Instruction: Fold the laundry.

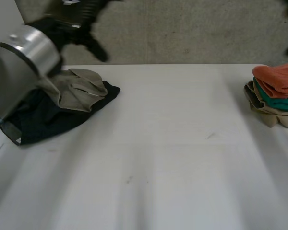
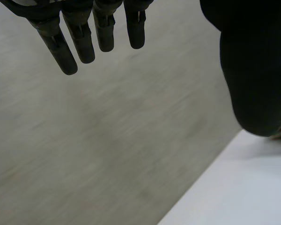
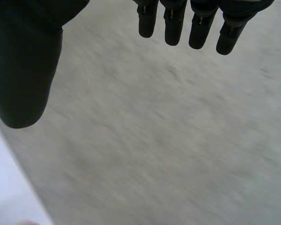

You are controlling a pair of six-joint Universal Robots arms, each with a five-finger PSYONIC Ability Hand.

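Observation:
A crumpled tan garment (image 1: 79,88) lies on top of a dark one (image 1: 43,120) at the table's far left. At the far right stands a folded stack (image 1: 276,96): orange on top, teal under it, beige at the base. My left hand (image 1: 81,31) is raised high over the table, above the crumpled pile, and holds nothing. In the left wrist view its fingers (image 2: 79,42) are straight and spread from the thumb, open in front of the grey wall. My right hand (image 3: 23,61) is open too, with straight fingers (image 3: 175,28) in front of the grey wall and nothing in it.
The white table (image 1: 173,143) is bare between the pile and the stack. Its edge (image 2: 243,187) shows below the left hand's thumb, and a strip of it (image 3: 9,187) lies beside the right hand's thumb. A grey wall stands beyond the back edge.

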